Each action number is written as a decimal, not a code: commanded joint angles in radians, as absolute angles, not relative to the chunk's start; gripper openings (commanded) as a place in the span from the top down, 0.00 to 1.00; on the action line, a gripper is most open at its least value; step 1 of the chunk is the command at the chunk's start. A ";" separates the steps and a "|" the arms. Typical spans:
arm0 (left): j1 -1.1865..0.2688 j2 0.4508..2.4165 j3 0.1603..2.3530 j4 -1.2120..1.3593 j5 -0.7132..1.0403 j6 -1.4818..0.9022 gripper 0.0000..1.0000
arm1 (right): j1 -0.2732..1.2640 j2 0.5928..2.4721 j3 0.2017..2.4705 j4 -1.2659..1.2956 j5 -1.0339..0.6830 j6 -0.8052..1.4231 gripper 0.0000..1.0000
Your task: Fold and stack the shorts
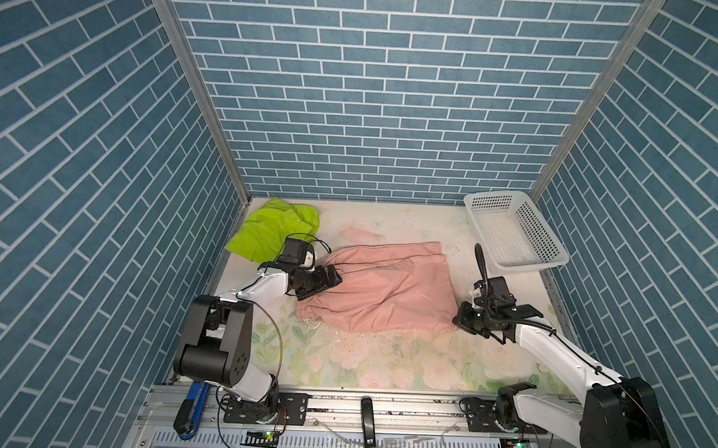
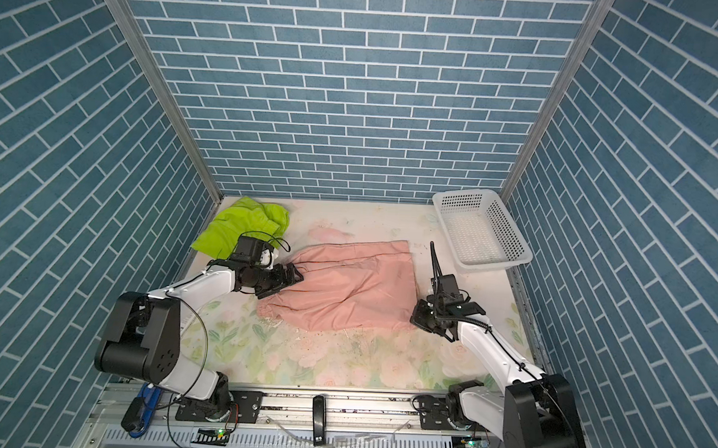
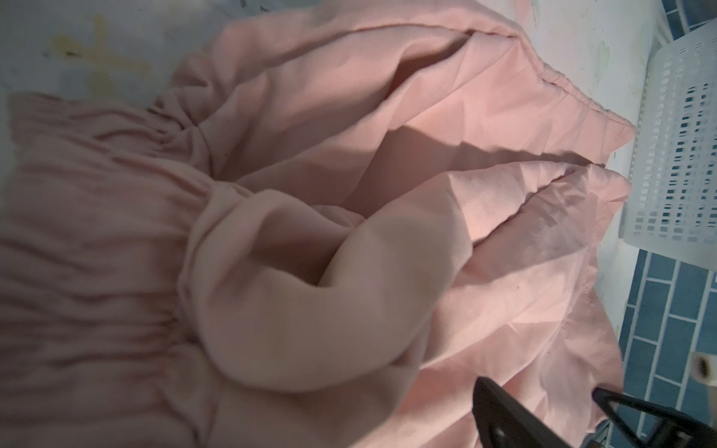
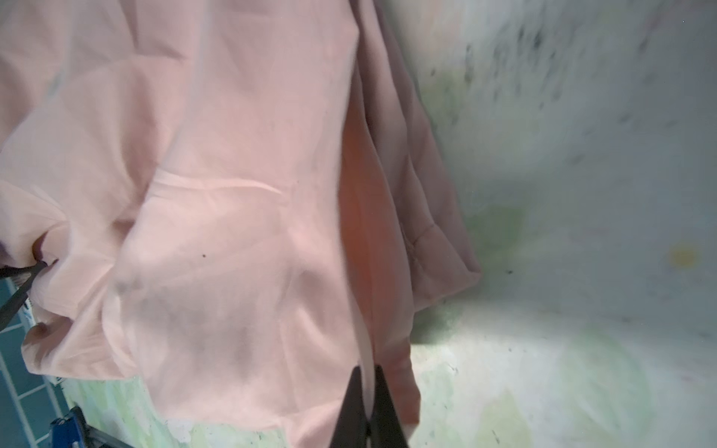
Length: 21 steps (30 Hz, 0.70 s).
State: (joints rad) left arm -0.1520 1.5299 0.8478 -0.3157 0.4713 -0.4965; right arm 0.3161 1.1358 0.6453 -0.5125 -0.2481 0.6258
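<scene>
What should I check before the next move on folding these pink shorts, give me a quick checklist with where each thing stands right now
1. The right gripper shut on the pink shorts at the near hem corner: ok.
2. Both fabric layers caught in that grip: cannot tell.
3. The left gripper holding the waistband end: not ok, jaws open, nothing pinched.
4. The pink shorts lying flat: not ok, folds bunch beside the waistband.
5. The green shorts clear of the pink pair: ok, heaped at the far left corner.
6. The basket clear of the fold: ok, far right corner.
</scene>
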 commanded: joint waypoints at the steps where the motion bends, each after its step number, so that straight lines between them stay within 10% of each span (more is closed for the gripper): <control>1: -0.137 1.553 0.833 -0.328 0.416 -0.453 0.00 | 0.320 1.152 0.773 -0.744 -0.080 0.481 1.00; 13: -0.110 1.583 0.813 -0.356 0.345 -0.408 0.00 | 0.320 1.214 0.880 -0.859 0.052 0.345 0.99; 16: -0.110 1.578 0.813 -0.365 0.369 -0.415 0.00 | 0.321 1.229 0.846 -0.856 -0.001 0.404 0.62; 21: -0.110 1.514 0.877 -0.451 0.402 -0.411 0.00 | 0.321 1.165 0.861 -0.785 -0.083 0.434 0.44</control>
